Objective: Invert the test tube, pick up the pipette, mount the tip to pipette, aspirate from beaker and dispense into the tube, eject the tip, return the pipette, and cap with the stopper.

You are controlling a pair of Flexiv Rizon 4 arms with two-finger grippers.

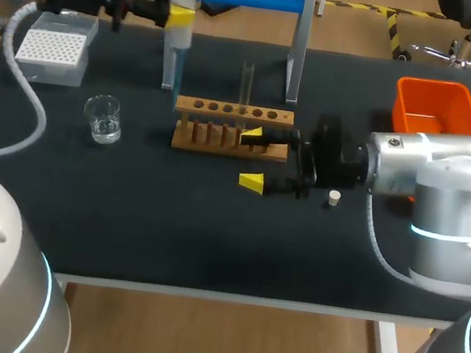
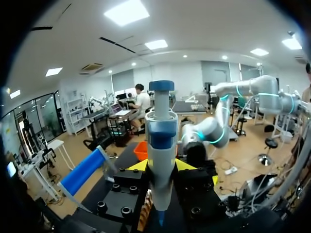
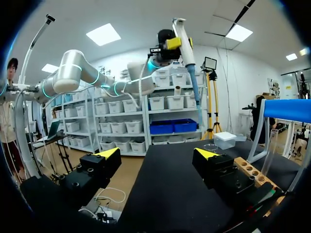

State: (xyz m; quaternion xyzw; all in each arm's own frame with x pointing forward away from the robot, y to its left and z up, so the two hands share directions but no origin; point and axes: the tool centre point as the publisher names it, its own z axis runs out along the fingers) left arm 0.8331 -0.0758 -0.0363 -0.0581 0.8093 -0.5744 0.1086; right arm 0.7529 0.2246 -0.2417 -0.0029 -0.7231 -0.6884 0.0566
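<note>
Where left arm enters head view's far-left corner, mostly cut off. Left gripper (image 1: 181, 16) pinches pipette (image 1: 178, 46) upright, behind left end of wooden rack (image 1: 233, 128). Pipette lower end hard to make out. Test tube (image 1: 245, 86) upright in rack. Wide stretch of table (image 1: 208, 243) between rack and near edge. Right gripper (image 1: 252, 157) fingers spread wide, one tip at rack's front. Stopper (image 1: 334, 197) on table beside its body. Beaker (image 1: 103, 117) left of rack.

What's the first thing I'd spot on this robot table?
Probably the blue-and-white pipette held upright in the left gripper, just behind the wooden rack. Next, the bright orange bin in the far right corner, and the right gripper, open by the rack.
</note>
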